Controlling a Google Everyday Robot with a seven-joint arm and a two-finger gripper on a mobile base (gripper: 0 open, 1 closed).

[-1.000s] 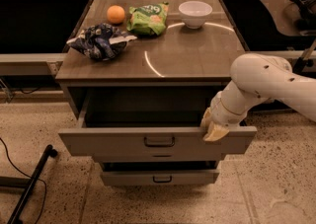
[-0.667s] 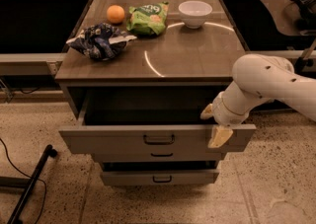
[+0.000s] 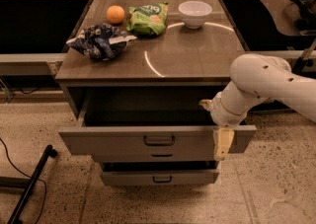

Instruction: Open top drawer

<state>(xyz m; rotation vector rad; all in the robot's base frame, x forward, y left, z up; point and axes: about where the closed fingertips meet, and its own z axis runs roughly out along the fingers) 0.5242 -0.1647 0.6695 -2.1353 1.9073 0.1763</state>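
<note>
**A:** Where is the top drawer (image 3: 118,141)?

**B:** It is pulled well out of the cabinet (image 3: 197,65). Its front juts past the two lower drawers (image 3: 128,177), and the dark inside is open to view. I judge the task all but done.

**A:** And the gripper (image 3: 222,142)?

**B:** It is at the right end of the drawer front, hanging over the top edge, well to the right of the handle (image 3: 159,140). It is spread wide open, and does not grip the edge.

**A:** So what could go wrong?

**B:** A few things, I think. Any further pull from that far off centre could twist the drawer and jam it on its runners. If the drawer hits its stop hard, the jolt could pass to the cabinet top. The orange (image 3: 115,14) there could then roll, and the bowl (image 3: 195,13) could slide.

**A:** And when it backs away?

**B:** If the gripper catches on the edge as the arm (image 3: 269,77) lifts off, it drags the drawer along. If it brushes the front on the way out, it could nudge the drawer part-way shut.
</note>
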